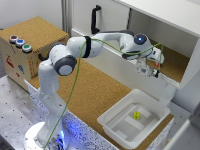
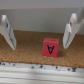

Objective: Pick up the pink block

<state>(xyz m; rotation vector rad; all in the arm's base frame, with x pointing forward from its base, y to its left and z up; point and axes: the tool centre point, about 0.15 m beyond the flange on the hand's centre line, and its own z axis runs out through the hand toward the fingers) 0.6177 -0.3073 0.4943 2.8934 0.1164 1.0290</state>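
Gripper (image 2: 39, 31) fingers spread apart, empty; pink block (image 2: 51, 48) on cork between them, untouched; yellow cube (image 1: 136, 115) in white tray (image 1: 113, 124).

Cork-topped bench (image 1: 90, 90); white cabinet (image 1: 165, 30) with cork shelf and black door handle (image 1: 95, 20); perforated metal table (image 1: 12, 110); cork-topped wooden box (image 1: 27, 47) at exterior view's left

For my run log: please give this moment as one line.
tool: open, empty | pink block: on cork, between fingers, not gripped | yellow cube: in tray
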